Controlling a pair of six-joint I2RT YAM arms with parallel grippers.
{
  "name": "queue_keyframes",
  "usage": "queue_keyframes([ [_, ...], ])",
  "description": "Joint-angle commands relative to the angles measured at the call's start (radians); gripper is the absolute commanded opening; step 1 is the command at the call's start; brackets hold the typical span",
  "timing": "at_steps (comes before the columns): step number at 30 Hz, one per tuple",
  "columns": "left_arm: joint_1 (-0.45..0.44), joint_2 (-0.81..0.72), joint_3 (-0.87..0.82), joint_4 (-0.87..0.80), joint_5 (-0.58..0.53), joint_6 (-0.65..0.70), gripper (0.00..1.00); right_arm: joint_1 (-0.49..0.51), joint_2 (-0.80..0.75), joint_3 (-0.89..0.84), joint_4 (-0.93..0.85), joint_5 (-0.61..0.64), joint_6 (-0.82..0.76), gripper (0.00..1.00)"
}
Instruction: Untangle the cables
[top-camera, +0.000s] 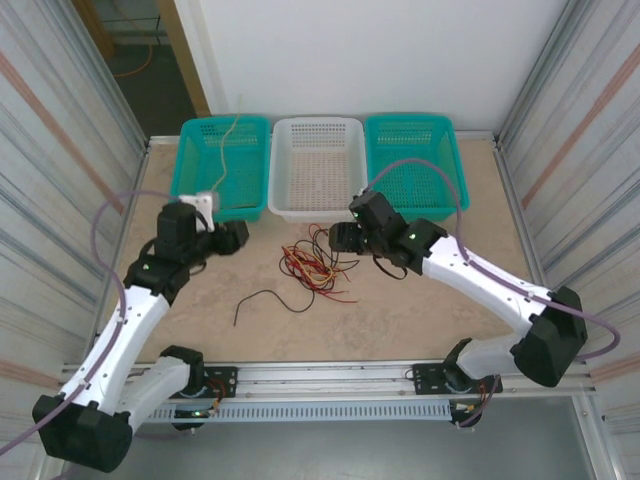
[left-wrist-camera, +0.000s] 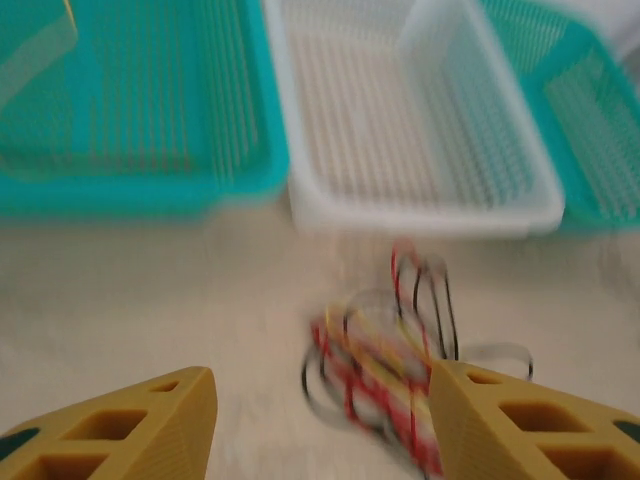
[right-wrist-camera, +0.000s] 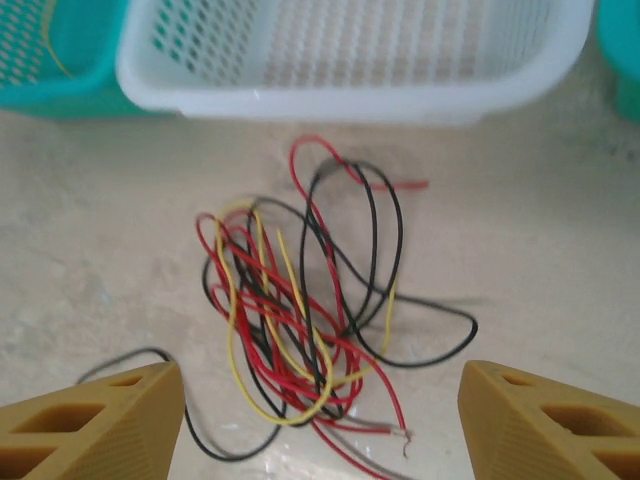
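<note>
Right hand (right-wrist-camera: 320, 368): jaws spread wide, holding nothing, poised over the cables (right-wrist-camera: 290, 320). In the wrist view the knot sits between the two fingers. Left hand (left-wrist-camera: 320, 370): also wide open and bare. Its view is blurred, with the bundle showing toward its right finger. From above, the tangle (top-camera: 312, 262) lies on the bench (top-camera: 420, 310) between the hands, at roughly 8 o'clock of the right hand (top-camera: 345, 238) and 3 to 4 o'clock of the left hand (top-camera: 232, 237). Red, black and pale yellow strands loop through one another, and several red ones cross at the core. One black cable (top-camera: 262, 298) trails out of the knot at 8 o'clock, and a pale yellow cable (top-camera: 228, 150) hangs in the left teal basket (top-camera: 190, 165). Judgement: one strand is freed and the bulk is left to separate, so the task is in its early stage. The white basket (top-camera: 280, 170) and right teal basket (top-camera: 455, 150) stand at 12 o'clock. No brand, label or writing is legible.
</note>
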Motion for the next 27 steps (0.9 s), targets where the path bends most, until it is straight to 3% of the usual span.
queue_keyframes([
  [1, -0.039, -0.039, -0.081, -0.108, 0.11, -0.118, 0.56, 0.003, 0.09, -0.031, 0.044, -0.152, 0.035, 0.63],
  [5, -0.086, -0.027, -0.169, -0.05, 0.125, -0.228, 0.54, 0.052, 0.224, 0.025, -0.004, -0.183, 0.043, 0.51],
  [8, -0.124, -0.005, -0.19, -0.053, 0.097, -0.258, 0.54, 0.105, 0.26, 0.063, -0.012, -0.178, 0.016, 0.51],
  [12, -0.15, 0.048, -0.151, -0.179, -0.035, -0.271, 0.53, 0.173, 0.319, 0.14, -0.054, -0.194, -0.063, 0.54],
  [15, -0.15, 0.055, -0.131, -0.213, -0.09, -0.26, 0.52, 0.226, 0.392, 0.232, -0.15, -0.094, -0.101, 0.54],
  [21, -0.148, 0.075, -0.135, -0.216, -0.107, -0.283, 0.51, 0.228, 0.479, 0.337, -0.207, 0.009, -0.13, 0.52],
  [27, -0.148, 0.091, -0.117, -0.154, -0.072, -0.295, 0.51, 0.178, 0.576, 0.354, -0.218, -0.031, -0.121, 0.48],
])
